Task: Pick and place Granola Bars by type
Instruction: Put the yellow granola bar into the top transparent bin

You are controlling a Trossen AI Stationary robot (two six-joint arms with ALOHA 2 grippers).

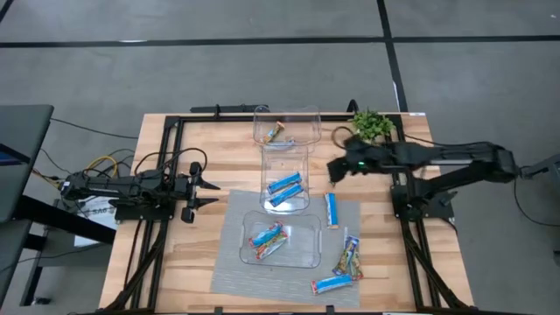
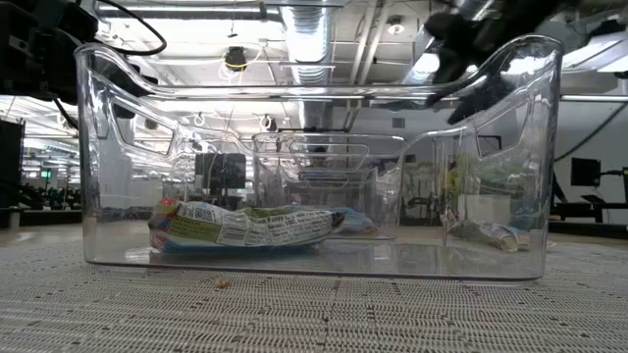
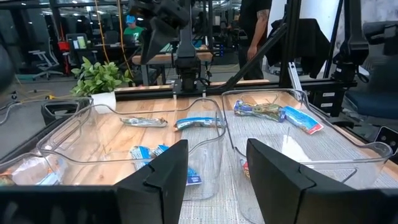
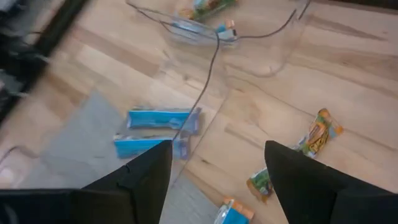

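Three clear bins stand in a row down the table's middle. The far bin [image 1: 286,127] holds a multicoloured bar [image 1: 274,133]. Two blue bars [image 1: 284,188] lie in the middle bin [image 1: 302,166], and mixed bars [image 1: 269,239] in the near bin [image 1: 302,254]. Loose on the table lie two blue bars and a few multicoloured bars. My right gripper [image 1: 335,169] hangs open and empty above the table, just right of the middle bin; its wrist view [image 4: 217,180] looks down on the two blue bars [image 4: 158,118]. My left gripper [image 1: 210,192] [image 3: 214,180] waits open at the table's left side.
A small green plant [image 1: 372,125] stands at the far right corner, close behind my right arm. A grey mat [image 1: 232,280] lies under the near bin. Black frame rails [image 1: 175,131] run along the table's left, far and right sides. A person [image 3: 252,25] stands beyond the table.
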